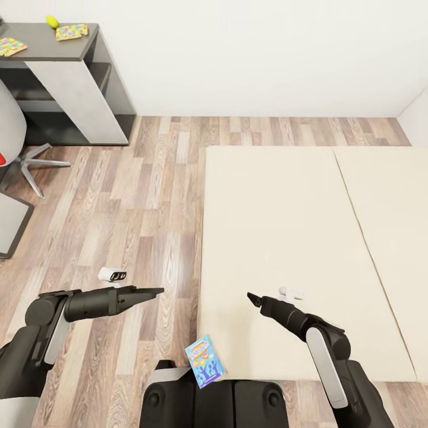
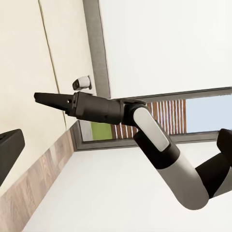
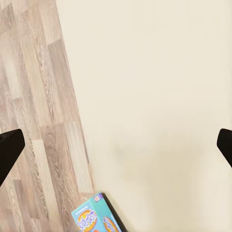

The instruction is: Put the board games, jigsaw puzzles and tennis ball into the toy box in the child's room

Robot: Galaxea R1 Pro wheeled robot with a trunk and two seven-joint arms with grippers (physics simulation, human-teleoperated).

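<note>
One board game (image 1: 204,361) with a blue-green printed cover sits at the near left edge of the cream bed (image 1: 279,226), half over the bed's side; it also appears in the right wrist view (image 3: 95,220). My right gripper (image 1: 252,296) hovers open and empty above the bed, past the game, its fingers (image 3: 9,151) spread wide. My left gripper (image 1: 156,291) hangs over the wood floor left of the bed, open and empty. Far off on the dark desk (image 1: 41,52) lie the tennis ball (image 1: 52,21) and two jigsaw puzzles (image 1: 71,31) (image 1: 10,46). The toy box is out of view.
A swivel chair (image 1: 21,156) stands by the desk at the left. One small white camera is mounted on my arm near my left gripper, and another (image 1: 291,292) by my right gripper. White walls close the room behind the bed.
</note>
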